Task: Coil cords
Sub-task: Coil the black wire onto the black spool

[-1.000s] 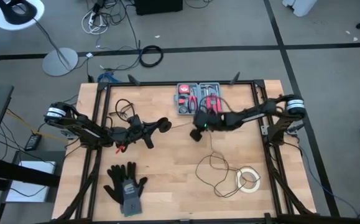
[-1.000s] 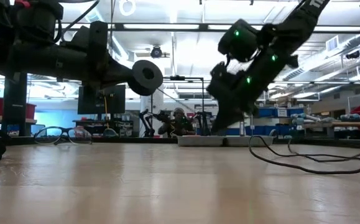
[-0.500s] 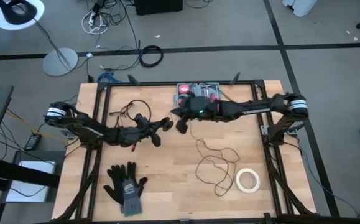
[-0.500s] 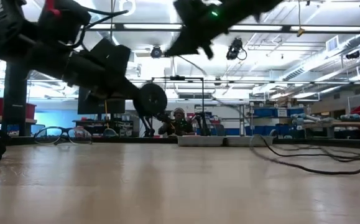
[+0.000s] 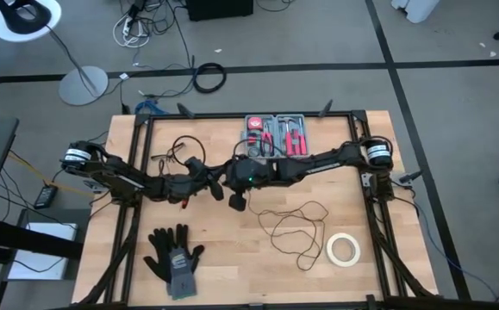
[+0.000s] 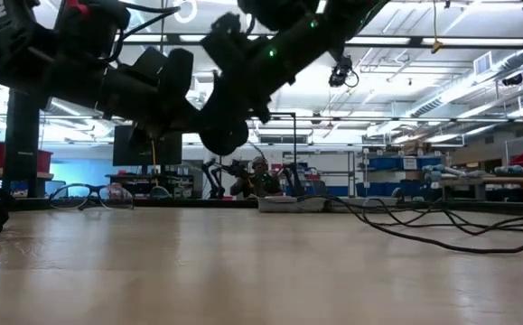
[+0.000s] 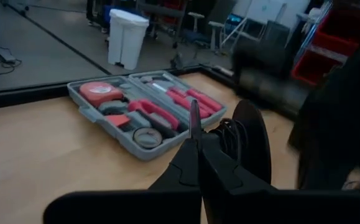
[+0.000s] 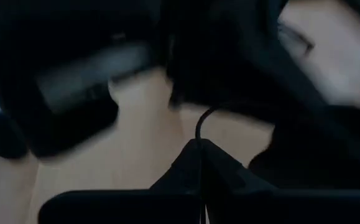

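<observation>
Both arms meet just in front of the tool case [image 5: 275,134] on the counter [image 5: 232,258]. The left end effector [image 7: 195,134] is pinched together on the cord's [image 5: 296,226] round disc [image 7: 251,140]. The right end effector [image 8: 198,146] is pressed together on the thin cord, whose loose loops trail toward the tape roll [image 5: 343,248].
</observation>
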Robot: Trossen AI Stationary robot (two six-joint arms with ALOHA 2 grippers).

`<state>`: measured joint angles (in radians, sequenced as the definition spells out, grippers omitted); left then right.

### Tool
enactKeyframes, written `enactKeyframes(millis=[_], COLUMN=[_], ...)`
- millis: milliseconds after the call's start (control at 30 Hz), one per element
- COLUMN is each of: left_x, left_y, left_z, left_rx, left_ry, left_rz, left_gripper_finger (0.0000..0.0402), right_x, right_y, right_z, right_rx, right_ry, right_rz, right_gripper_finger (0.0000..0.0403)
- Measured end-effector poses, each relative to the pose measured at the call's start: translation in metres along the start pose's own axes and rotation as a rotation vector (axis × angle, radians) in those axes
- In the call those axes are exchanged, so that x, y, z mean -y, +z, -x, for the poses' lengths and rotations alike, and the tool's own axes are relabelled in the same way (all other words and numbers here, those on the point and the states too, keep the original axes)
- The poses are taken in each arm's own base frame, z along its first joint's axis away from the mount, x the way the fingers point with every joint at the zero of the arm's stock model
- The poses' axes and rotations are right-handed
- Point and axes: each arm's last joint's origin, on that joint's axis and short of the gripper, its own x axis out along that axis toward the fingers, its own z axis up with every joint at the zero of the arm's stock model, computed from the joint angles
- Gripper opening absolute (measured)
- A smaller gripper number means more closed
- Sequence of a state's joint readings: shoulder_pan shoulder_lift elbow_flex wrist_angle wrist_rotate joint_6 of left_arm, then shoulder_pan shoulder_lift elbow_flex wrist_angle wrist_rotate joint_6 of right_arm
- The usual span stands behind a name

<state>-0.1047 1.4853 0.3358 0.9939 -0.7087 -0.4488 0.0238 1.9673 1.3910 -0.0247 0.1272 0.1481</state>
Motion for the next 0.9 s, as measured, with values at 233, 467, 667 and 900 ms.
enactKeyframes(millis=[233, 467, 667, 900], left_x=[-0.014, -0.028, -0.03, -0.03], left_y=[-0.001, -0.006, -0.005, -0.006], left_z=[0.015, 0.034, 0.037, 0.037], left_rx=[0.085, 0.115, 0.131, 0.127], left_ry=[-0.048, -0.103, -0.096, -0.098], left_rz=[0.091, 0.14, 0.166, 0.148], left_gripper_finger=[0.0, 0.0, 0.0, 0.0], right_x=[-0.007, -0.001, 0.008, 0.027], right_y=[-0.032, -0.058, -0.078, -0.111], right_z=[-0.009, -0.008, 0.002, 0.03], right_rx=[-0.077, -0.068, -0.058, -0.013], right_ry=[-0.053, -0.137, -0.139, -0.156], right_rz=[-0.043, -0.108, -0.136, -0.279], right_gripper_finger=[0.0, 0.0003, 0.0025, 0.0042])
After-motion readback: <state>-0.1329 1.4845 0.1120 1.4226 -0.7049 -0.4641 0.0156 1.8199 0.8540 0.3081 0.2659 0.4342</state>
